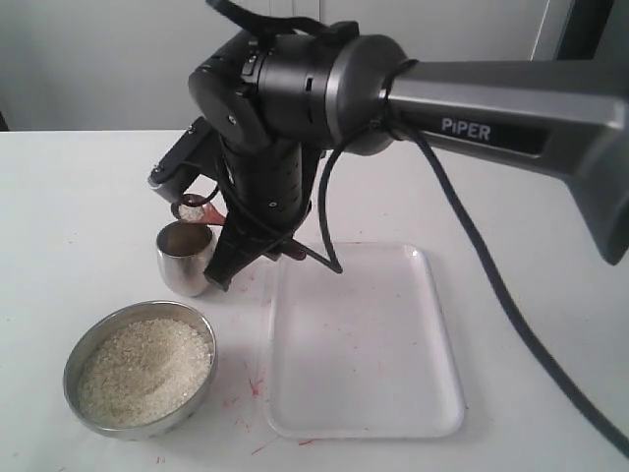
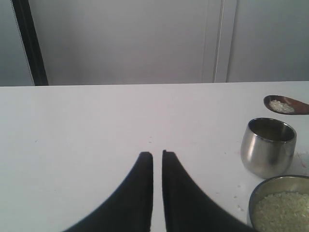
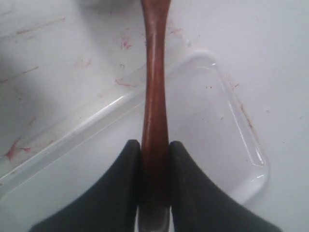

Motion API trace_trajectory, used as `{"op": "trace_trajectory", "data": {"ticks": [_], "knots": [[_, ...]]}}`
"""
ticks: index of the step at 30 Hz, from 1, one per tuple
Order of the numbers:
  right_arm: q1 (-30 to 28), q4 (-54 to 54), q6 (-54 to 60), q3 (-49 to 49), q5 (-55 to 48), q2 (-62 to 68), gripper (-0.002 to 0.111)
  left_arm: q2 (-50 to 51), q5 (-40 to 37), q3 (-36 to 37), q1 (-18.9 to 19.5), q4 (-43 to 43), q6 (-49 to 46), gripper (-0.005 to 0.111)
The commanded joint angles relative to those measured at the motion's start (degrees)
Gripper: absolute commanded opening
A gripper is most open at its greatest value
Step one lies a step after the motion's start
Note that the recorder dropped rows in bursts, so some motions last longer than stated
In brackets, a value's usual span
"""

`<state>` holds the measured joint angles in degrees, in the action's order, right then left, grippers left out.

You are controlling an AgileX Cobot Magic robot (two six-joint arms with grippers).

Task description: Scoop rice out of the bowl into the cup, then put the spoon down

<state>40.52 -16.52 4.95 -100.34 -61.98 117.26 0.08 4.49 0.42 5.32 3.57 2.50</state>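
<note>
Exterior view: we are holding the spoon (image 1: 193,209) in our right pincer (image 3: 154,144), both fingers clamped on the handle. The small head, carrying a little rice (image 2: 280,106), is hovering just above the rim of the cup (image 1: 185,258). The cup is standing upright on the worktop (image 1: 79,197) at one o'clock from the bowl (image 1: 71,366), which is sitting filled with more grains. A clear tray (image 1: 364,344) is lying at three o'clock from the bowl. Our left pincer (image 2: 157,155) is hanging with its fingers nearly together, gripping nothing.
</note>
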Motion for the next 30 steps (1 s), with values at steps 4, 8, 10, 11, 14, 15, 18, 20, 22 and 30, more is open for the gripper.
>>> {"op": "trace_trajectory", "data": {"ticks": [4, 8, 10, 11, 14, 15, 18, 20, 22, 30], "knots": [[4.2, -11.6, -2.8, -0.6, -0.7, 0.6, 0.0, -0.1, 0.2, -0.4, -0.4, 0.3, 0.3, 0.014], [5.2, -13.3, -2.8, -0.6, -2.0, 0.8, 0.0, -0.1, 0.2, -0.4, -0.4, 0.3, 0.3, 0.014], [5.5, -14.9, -3.8, -0.6, -2.6, 1.0, 0.0, -0.1, 0.2, -0.4, -0.4, 0.3, 0.3, 0.014], [5.7, -15.9, -4.0, -0.6, -3.1, 1.2, 0.0, -0.1, 0.2, -0.4, -0.4, 0.3, 0.3, 0.014], [6.3, -17.0, -4.1, -0.6, -3.7, 1.6, 0.0, -0.1, 0.2, -0.4, -0.4, 0.3, 0.3, 0.014], [6.4, -17.1, -4.1, -0.6, -3.8, 1.6, 0.0, -0.1, 0.2, -0.4, -0.4, 0.3, 0.3, 0.014], [7.4, -19.4, -5.0, -0.6, -3.9, 1.7, 0.0, -0.1, 0.2, -0.4, -0.4, 0.3, 0.3, 0.014], [7.8, -21.5, -5.3, -0.6, -4.9, 1.7, 0.0, -0.1, 0.2, -0.4, -0.4, 0.3, 0.3, 0.014], [8.1, -22.3, -5.3, -0.6, -6.0, 1.9, 0.0, -0.1, 0.2, -0.4, -0.4, 0.3, 0.3, 0.014], [8.1, -23.0, -5.3, -0.6, -7.5, 2.3, 0.0, -0.1, 0.2, -0.4, -0.4, 0.3, 0.3, 0.014]]}}
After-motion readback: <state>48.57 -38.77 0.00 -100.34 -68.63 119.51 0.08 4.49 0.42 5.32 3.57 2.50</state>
